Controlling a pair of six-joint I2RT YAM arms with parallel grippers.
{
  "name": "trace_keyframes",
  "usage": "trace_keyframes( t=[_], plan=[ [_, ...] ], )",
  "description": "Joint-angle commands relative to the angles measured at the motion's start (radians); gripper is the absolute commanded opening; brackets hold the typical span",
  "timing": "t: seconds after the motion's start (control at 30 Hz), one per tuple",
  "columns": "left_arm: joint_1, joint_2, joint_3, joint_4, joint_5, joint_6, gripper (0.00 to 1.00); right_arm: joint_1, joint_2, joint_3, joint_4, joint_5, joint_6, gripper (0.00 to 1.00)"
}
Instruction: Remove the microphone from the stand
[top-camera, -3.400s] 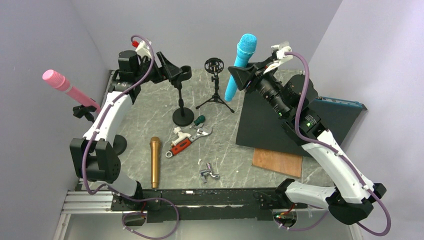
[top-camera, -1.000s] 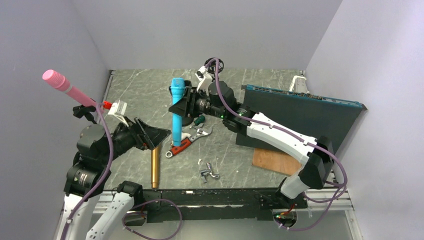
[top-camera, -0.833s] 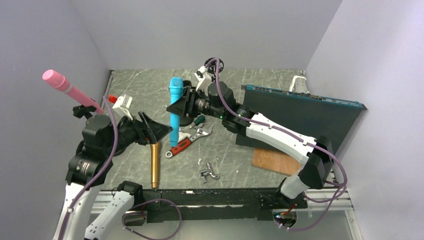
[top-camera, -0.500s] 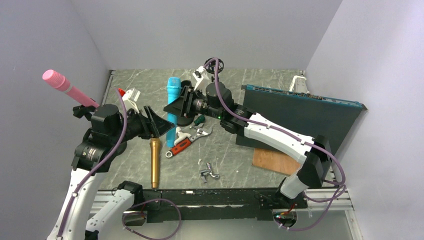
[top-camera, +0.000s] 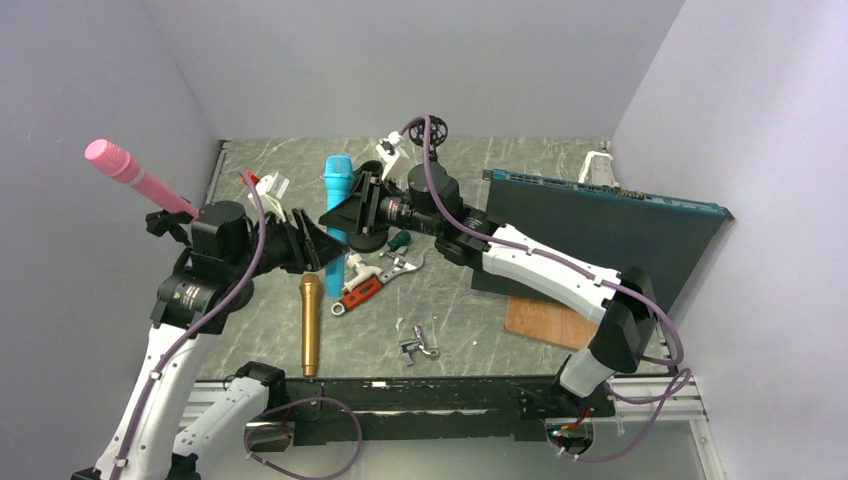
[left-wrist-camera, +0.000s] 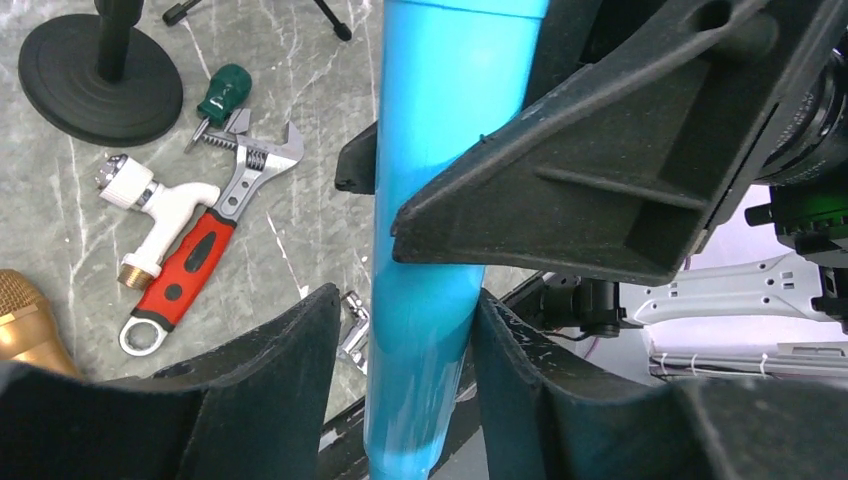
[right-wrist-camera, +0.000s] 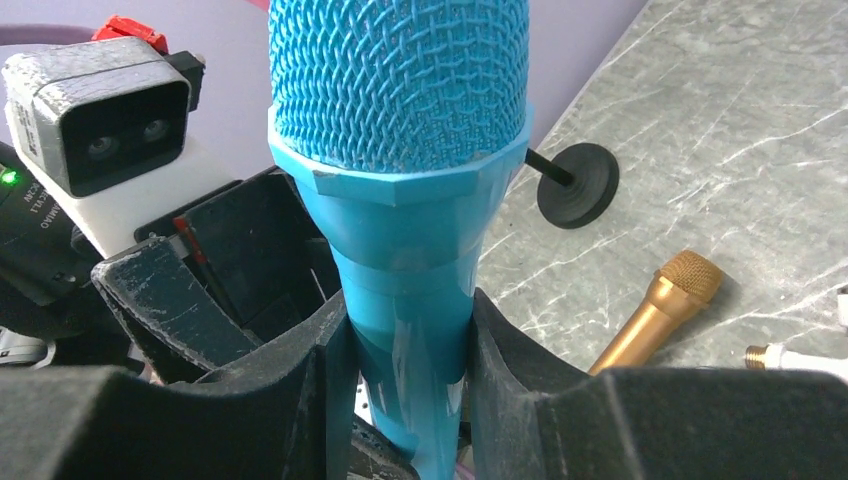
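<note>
My right gripper (top-camera: 352, 207) is shut on the blue microphone (top-camera: 336, 195), just below its mesh head (right-wrist-camera: 400, 100), and holds it upright above the table. My left gripper (top-camera: 318, 248) is open, with its jaws on either side of the microphone's lower handle (left-wrist-camera: 425, 330). One finger touches the handle and the other stands a little off it. In the wrist views the left gripper (left-wrist-camera: 400, 310) and the right gripper (right-wrist-camera: 408, 320) both straddle the blue body. A pink microphone (top-camera: 135, 175) sits clipped in a stand at the far left.
A gold microphone (top-camera: 310, 325) lies on the table below the left gripper. A round-base stand (left-wrist-camera: 100, 65), a red-handled wrench (top-camera: 365, 288) and a small metal part (top-camera: 418, 347) lie nearby. A tripod stand (top-camera: 432, 130) is at the back, and a dark board (top-camera: 600, 240) at the right.
My left gripper has moved toward the front of the table until its open jaws straddle the blue microphone's handle. My right gripper has carried the microphone down and a little left.
</note>
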Motion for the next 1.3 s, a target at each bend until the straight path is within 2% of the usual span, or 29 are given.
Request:
trace_keyframes(
  t=[0.0,0.03,0.07,0.1,0.13,0.17,0.2,0.27,0.3,0.37,0.43,0.6,0.7,0.9,1.1,1.23,1.27],
  plan=[
    [-0.002,-0.005,0.011,0.044,-0.023,0.031,0.51,0.006,-0.018,0.025,0.096,-0.042,0.02,0.0],
    [-0.002,0.002,0.02,0.038,-0.02,0.039,0.46,0.007,-0.018,0.02,0.098,-0.044,0.038,0.0],
    [-0.002,0.01,0.029,0.034,-0.016,0.053,0.37,0.006,-0.017,0.017,0.105,-0.053,0.043,0.0],
    [-0.002,0.017,0.038,0.028,-0.017,0.071,0.22,0.006,-0.02,0.014,0.112,-0.061,0.037,0.0],
    [-0.002,0.025,0.051,0.009,-0.036,0.089,0.04,0.007,-0.023,0.011,0.115,-0.064,0.024,0.0],
    [-0.002,0.029,0.069,-0.045,-0.064,0.112,0.0,0.007,-0.023,0.013,0.107,-0.067,0.015,0.06],
    [-0.002,0.029,0.084,-0.072,-0.093,0.135,0.0,0.001,-0.021,0.026,0.078,-0.065,0.005,0.26],
    [-0.002,0.012,0.096,-0.124,-0.142,0.182,0.0,-0.014,-0.016,0.085,-0.029,-0.054,-0.045,0.88],
    [-0.001,-0.006,0.088,-0.145,-0.173,0.203,0.0,-0.022,-0.021,0.115,-0.088,-0.035,-0.088,0.98],
    [-0.002,-0.047,0.053,-0.205,-0.242,0.237,0.0,-0.033,-0.05,0.139,-0.193,0.057,-0.173,1.0],
    [-0.002,-0.088,0.024,-0.293,-0.316,0.234,0.0,-0.062,-0.089,0.125,-0.223,0.105,-0.228,1.0],
    [-0.002,-0.195,-0.115,-0.415,-0.45,0.166,0.0,-0.176,-0.201,0.042,-0.226,0.113,-0.265,1.0],
    [-0.001,-0.211,-0.218,-0.414,-0.52,0.114,0.0,-0.229,-0.243,0.011,-0.241,0.111,-0.256,1.0],
    [0.132,0.04,-0.213,-0.423,-0.563,0.093,0.0,-0.246,-0.302,-0.058,-0.228,0.102,-0.228,1.0],
    [0.189,0.213,-0.251,-0.299,-0.451,0.122,0.0,-0.244,-0.368,-0.091,-0.251,0.121,-0.247,1.0],
    [0.207,0.266,-0.266,-0.251,-0.449,0.11,0.0,-0.255,-0.372,-0.071,-0.283,0.113,-0.247,1.0],
    [0.208,0.219,-0.279,-0.231,-0.45,0.098,0.0,-0.253,-0.372,-0.058,-0.297,0.116,-0.258,1.0]
  ],
)
